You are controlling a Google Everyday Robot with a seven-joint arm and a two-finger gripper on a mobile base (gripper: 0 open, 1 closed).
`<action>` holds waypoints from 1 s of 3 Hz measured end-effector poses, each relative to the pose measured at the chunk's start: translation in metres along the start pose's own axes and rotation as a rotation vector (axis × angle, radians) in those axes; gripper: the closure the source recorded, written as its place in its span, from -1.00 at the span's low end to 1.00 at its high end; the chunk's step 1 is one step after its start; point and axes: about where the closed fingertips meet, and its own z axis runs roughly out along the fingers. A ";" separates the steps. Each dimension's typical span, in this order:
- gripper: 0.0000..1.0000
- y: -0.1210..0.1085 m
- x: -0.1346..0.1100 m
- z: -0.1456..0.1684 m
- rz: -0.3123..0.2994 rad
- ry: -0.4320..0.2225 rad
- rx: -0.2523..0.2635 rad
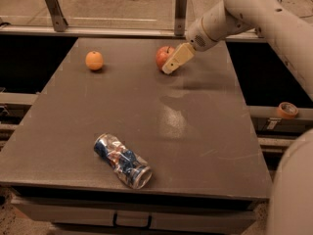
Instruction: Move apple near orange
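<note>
The red apple [164, 56] with a short dark stem sits at the far middle of the grey table [195, 131]. The small orange [94, 60] sits to its left, well apart from it. My gripper [170, 68] comes in from the upper right on the white arm; its tan fingers [177, 58] point down-left and overlap the apple's right side, hiding part of it. Whether they touch the apple cannot be told.
A crushed blue and silver can [122, 160] lies near the table's front left. A metal rail with posts [180, 6] runs behind the table. A roll of orange tape [287, 109] lies on the ledge at the right.
</note>
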 end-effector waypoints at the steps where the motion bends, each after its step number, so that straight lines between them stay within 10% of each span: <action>1: -1.00 -0.009 -0.002 0.018 0.067 -0.015 -0.043; 3: -0.19 0.010 -0.001 0.026 0.084 -0.014 -0.143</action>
